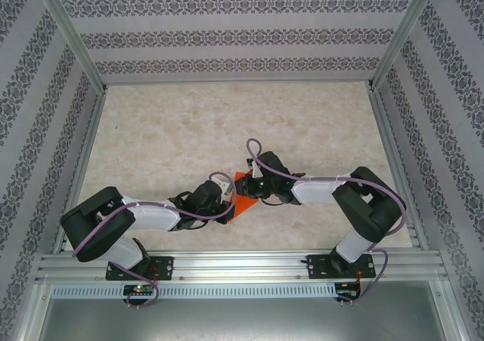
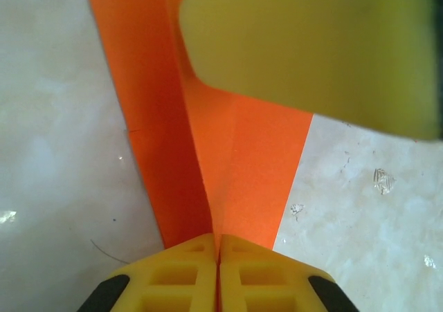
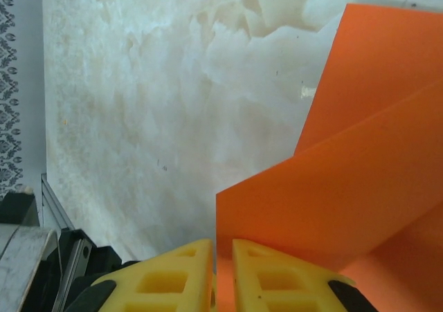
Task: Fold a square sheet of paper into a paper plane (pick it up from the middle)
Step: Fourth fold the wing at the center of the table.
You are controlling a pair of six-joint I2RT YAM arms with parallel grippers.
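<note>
Pinching the folded orange paper (image 1: 242, 186) mid-frame, left gripper (image 2: 219, 239) and right gripper (image 3: 223, 246) each clamp it over the desk (image 1: 227, 122).

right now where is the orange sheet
In the top view the orange sheet is partly folded at the front centre of the table, pinched between the left gripper and the right gripper.

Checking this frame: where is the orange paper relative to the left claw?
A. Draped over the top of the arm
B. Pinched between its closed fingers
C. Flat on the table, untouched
B: in the left wrist view the orange paper runs down into the seam of the left claw, whose yellow fingers press together on it.
</note>
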